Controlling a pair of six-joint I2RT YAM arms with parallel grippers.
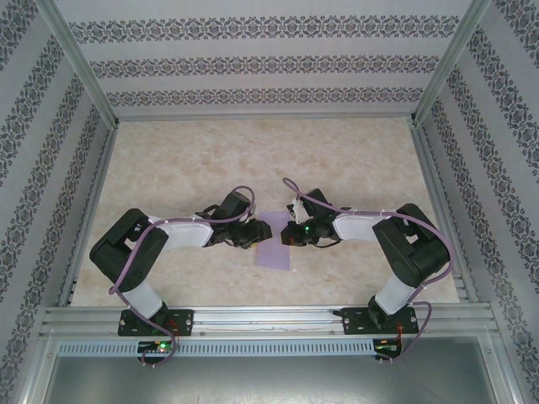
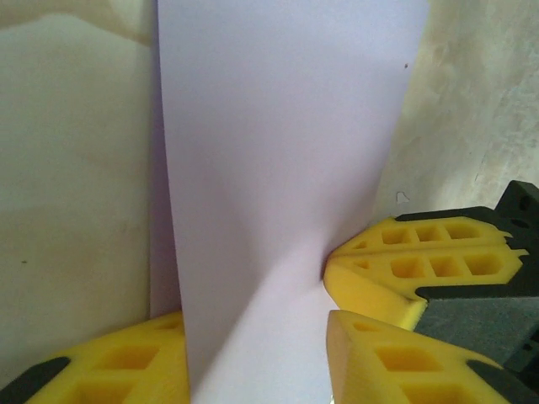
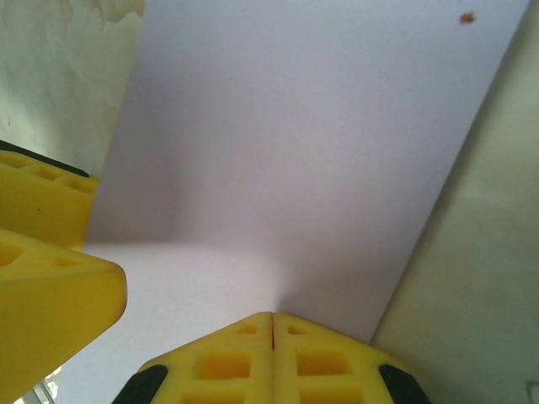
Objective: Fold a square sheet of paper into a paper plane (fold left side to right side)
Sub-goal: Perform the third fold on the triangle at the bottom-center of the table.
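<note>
The lavender square sheet of paper (image 1: 274, 244) lies on the table between the two arms, folded into a narrower strip. In the left wrist view the paper (image 2: 278, 151) runs up between my left gripper's (image 2: 257, 337) yellow fingers (image 2: 109, 366), which stand apart; a raised paper edge covers part of the left finger. My left gripper (image 1: 251, 234) sits at the sheet's left side. My right gripper (image 1: 291, 232) is at the sheet's right side. Its shut tips (image 3: 272, 320) press down on the paper (image 3: 295, 143), and its fingers (image 2: 413, 265) touch the paper's right edge.
The beige marbled tabletop (image 1: 253, 160) spreads out behind the arms. Patterned walls (image 1: 253, 63) and metal rails (image 1: 269, 316) close in the workspace. The left gripper's yellow fingers (image 3: 50, 286) show at the left of the right wrist view, close to the right gripper.
</note>
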